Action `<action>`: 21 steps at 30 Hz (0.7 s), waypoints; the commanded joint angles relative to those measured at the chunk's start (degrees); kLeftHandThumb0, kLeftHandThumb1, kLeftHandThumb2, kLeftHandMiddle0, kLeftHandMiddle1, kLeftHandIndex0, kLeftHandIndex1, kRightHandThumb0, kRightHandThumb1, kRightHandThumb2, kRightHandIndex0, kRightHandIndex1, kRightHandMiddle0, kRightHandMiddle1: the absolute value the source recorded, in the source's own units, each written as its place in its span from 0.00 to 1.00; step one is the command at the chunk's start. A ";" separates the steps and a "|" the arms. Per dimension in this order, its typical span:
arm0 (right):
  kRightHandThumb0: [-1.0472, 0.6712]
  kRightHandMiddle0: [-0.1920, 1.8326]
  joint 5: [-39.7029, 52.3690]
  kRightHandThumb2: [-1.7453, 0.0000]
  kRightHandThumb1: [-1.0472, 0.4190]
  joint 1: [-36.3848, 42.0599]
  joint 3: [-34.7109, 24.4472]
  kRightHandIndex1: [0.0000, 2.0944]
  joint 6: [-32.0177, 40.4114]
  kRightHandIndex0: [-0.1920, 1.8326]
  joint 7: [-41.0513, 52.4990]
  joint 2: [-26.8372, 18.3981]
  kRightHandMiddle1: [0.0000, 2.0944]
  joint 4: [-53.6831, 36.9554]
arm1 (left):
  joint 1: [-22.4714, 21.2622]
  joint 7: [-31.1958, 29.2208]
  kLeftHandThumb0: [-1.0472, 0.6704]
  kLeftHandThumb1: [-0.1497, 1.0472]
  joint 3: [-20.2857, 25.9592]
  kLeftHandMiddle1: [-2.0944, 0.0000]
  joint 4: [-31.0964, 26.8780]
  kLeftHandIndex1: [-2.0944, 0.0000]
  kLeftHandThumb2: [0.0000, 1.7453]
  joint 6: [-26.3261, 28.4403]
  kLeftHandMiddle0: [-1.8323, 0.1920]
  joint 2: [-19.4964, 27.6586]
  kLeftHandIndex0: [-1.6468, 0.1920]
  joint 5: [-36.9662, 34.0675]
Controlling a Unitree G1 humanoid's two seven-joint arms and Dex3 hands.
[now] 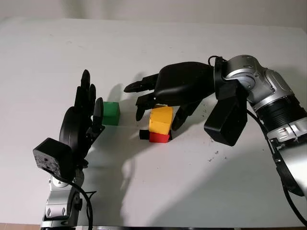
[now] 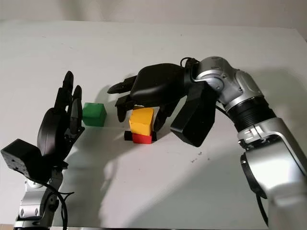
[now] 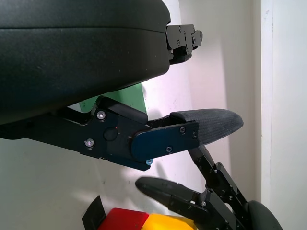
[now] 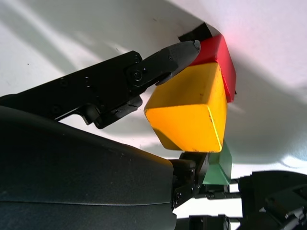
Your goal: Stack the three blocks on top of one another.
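Note:
A yellow block [image 1: 161, 120] sits, slightly tilted, on a red block [image 1: 159, 137] near the middle of the white table [image 1: 192, 182]. My right hand [image 1: 159, 119] reaches in from the right and arches over the pair, opening around the yellow block [image 4: 192, 110]; its thumb is on one side and a finger is on the opposite one. A green block [image 1: 111, 113] stands alone on the table to the left. My left hand [image 1: 91, 103] is open and upright just left of the green block, apart from it.
A small black piece [image 1: 143, 134] lies on the table against the left side of the red block. The right forearm and its black wrist camera housing [image 1: 225, 120] hang over the table right of the blocks.

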 commanded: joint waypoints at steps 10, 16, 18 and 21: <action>0.18 0.00 -0.68 0.97 0.11 -1.46 0.27 0.00 0.69 0.00 1.02 -1.93 0.04 -2.15 | 0.56 0.17 0.19 1.00 -0.14 0.97 -1.10 0.97 0.35 -0.21 0.95 -0.28 0.96 0.06; 0.15 0.00 -0.02 0.97 0.10 -2.14 -0.48 0.00 0.97 0.00 2.11 -3.42 0.00 -3.72 | 0.58 0.26 0.19 1.00 -0.23 0.97 -1.08 0.97 0.35 -0.51 0.95 -0.30 0.96 0.33; 0.14 0.00 1.56 0.97 0.10 -2.22 -1.36 0.00 1.47 0.00 2.74 -4.33 0.00 -4.64 | 0.56 0.41 0.20 1.00 -0.23 0.97 -1.08 0.97 0.35 -0.33 0.96 -0.45 0.96 0.29; 0.14 0.00 6.08 0.97 0.11 -1.50 -3.62 0.00 4.91 0.00 4.21 -5.37 0.00 -6.69 | 0.52 0.46 0.19 1.00 -0.27 0.97 -1.03 0.97 0.35 -0.06 0.95 -0.44 0.96 0.34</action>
